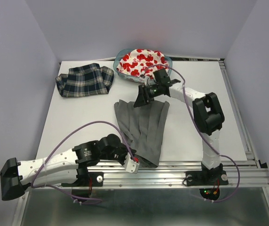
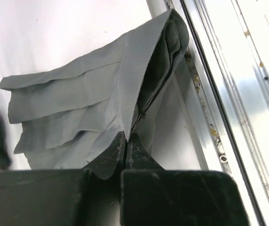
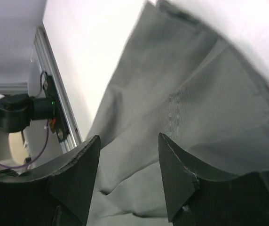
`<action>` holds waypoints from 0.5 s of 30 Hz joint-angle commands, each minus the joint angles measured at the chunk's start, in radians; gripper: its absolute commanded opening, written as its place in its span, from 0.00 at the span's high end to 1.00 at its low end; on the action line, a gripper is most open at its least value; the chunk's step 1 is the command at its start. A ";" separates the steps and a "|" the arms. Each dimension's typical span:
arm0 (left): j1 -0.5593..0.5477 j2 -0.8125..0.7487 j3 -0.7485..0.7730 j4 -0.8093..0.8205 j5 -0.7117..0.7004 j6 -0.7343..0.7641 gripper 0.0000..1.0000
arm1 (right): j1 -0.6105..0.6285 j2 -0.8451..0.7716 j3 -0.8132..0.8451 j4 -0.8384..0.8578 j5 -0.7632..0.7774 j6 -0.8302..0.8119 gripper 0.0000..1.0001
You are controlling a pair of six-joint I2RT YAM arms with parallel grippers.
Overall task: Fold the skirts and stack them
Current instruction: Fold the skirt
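You're taking the grey skirt (image 1: 144,129) by both ends to fold.
Your left claw (image 2: 126,141) is clamping its near end at the table (image 1: 78,117) edge; your right claw (image 3: 129,146) is hovering apart over the far end.

white table (image 1: 78,122) between pale lilac walls (image 1: 12,70).

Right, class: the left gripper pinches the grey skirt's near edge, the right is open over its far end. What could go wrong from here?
1. The left gripper grips only a thin bit of the grey skirt at its edge, so the cloth may slip free when lifted.
2. The right gripper is open and holds nothing; pulled from one end alone, the skirt could bunch rather than fold flat.
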 commanded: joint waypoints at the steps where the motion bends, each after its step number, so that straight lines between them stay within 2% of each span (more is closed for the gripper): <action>1: 0.005 -0.025 0.109 0.009 0.057 -0.157 1.00 | 0.069 0.045 -0.137 0.153 -0.021 0.057 0.43; 4: 0.048 -0.014 0.164 0.005 0.076 -0.231 1.00 | 0.082 0.073 -0.221 0.174 -0.025 0.060 0.46; 9: 0.106 0.027 0.229 -0.008 0.116 -0.295 1.00 | 0.117 0.034 -0.434 0.311 -0.018 0.083 0.47; 15: 0.192 0.127 0.295 0.014 0.126 -0.412 1.00 | 0.174 0.025 -0.458 0.288 0.018 0.049 0.48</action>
